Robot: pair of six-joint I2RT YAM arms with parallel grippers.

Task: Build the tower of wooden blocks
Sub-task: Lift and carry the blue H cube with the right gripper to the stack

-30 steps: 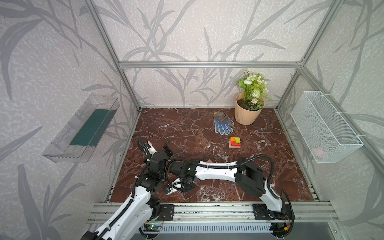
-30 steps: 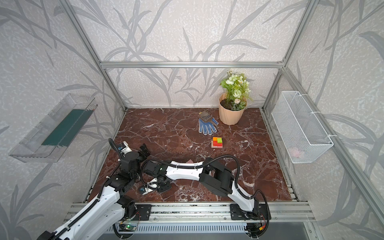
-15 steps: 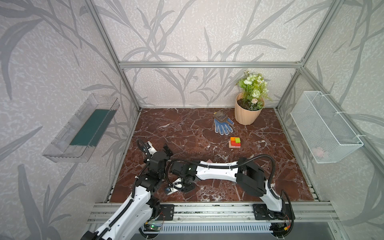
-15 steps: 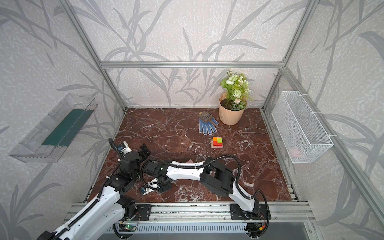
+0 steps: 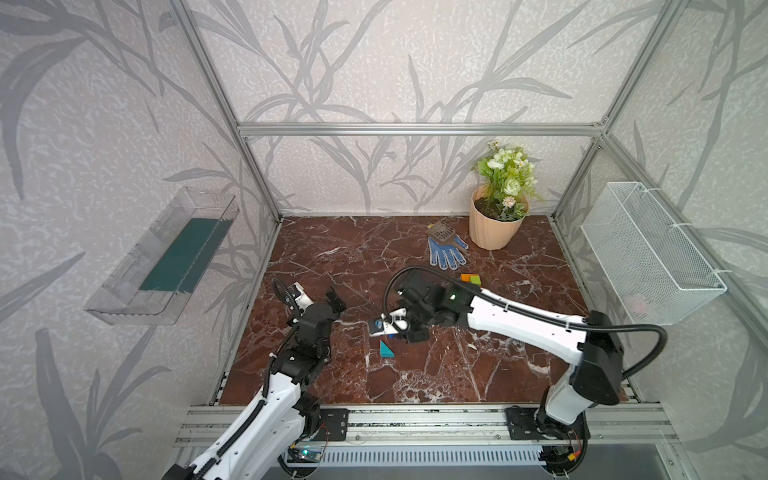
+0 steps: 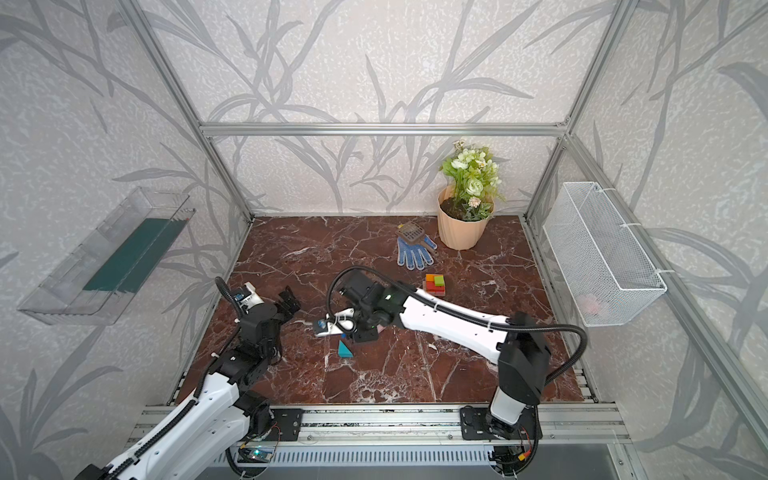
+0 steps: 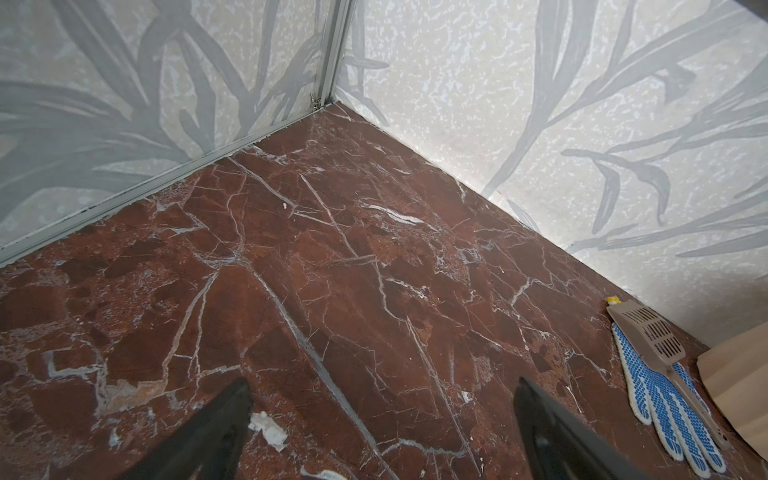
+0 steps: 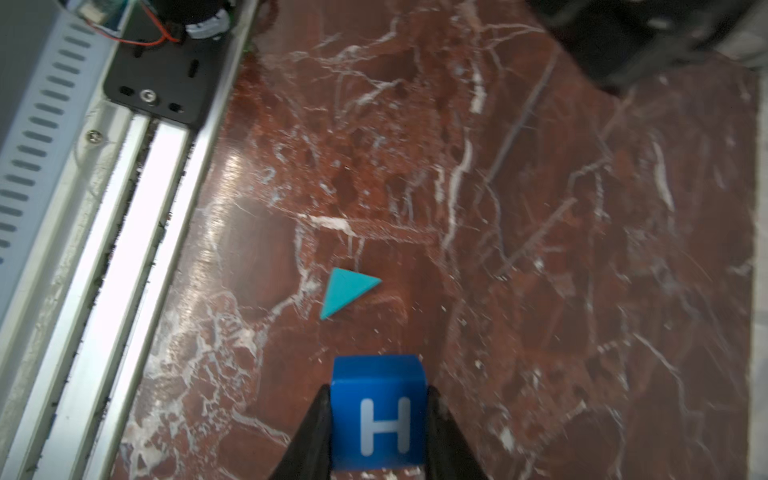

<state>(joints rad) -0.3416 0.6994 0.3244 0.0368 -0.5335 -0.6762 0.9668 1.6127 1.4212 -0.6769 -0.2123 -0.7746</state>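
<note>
Swinging back from the near-left corner, the right gripper now carries the blue cube, pinched tight. Beside it the left gripper hangs wide, empty. Well apart waits the tower; the wedge lies on the worktop below. A careless set-down could topple it, I'd say.

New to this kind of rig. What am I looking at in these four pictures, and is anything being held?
Two white robot arms stand at the front edge of a marble table. Two pictures look down from overhead and are nearly alike; the other two come from a camera on each arm's wrist. The right end effector is shut on a blue cube marked H. The left end effector is open and empty. On the table are a teal wedge, a small stack of coloured blocks, a blue-dotted glove, a slotted scoop and a potted plant.
</note>
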